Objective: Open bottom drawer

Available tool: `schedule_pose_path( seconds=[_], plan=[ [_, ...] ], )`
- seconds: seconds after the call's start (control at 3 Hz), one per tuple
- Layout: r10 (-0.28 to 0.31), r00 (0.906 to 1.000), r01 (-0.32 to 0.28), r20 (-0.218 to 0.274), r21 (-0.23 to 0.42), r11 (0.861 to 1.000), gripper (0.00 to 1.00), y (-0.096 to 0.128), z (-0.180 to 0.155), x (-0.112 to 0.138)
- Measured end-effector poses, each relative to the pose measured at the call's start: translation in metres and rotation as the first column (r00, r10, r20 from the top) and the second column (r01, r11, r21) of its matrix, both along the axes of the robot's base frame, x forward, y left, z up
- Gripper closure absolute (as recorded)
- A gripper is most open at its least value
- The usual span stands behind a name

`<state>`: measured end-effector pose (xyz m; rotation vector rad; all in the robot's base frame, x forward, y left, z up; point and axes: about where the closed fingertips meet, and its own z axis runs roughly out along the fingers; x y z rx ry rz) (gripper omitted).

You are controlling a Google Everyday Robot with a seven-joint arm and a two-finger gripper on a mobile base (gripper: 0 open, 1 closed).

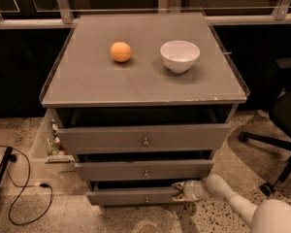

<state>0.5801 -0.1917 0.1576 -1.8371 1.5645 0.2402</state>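
Observation:
The grey cabinet has three drawers, each pulled out a little. The bottom drawer [131, 196] is the lowest, a flat grey front with a small round knob [146, 199] at its centre. My gripper [178, 190] is at the right end of that drawer front, at its top edge, with the white arm [233, 203] reaching in from the lower right. The middle drawer [144, 170] and top drawer [143, 138] sit above it.
An orange ball [121, 52] and a white bowl [180, 56] rest on the cabinet top [111, 86]. A clear bin with small items [51, 142] stands left of the cabinet. A black cable [24, 188] lies on the floor at left. An office chair base [271, 149] stands at right.

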Motion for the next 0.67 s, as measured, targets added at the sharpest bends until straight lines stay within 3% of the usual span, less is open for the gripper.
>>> schedule_pose_path(
  seconds=[0.33,0.67],
  plan=[
    [0.002,0.9998,-0.001,-0.022,0.018,1.0,0.35,-0.0089,-0.0052,-0.0097],
    [0.002,0.9998,-0.001,-0.022,0.018,1.0,0.38,-0.0077,-0.0042,-0.0098]
  ],
)
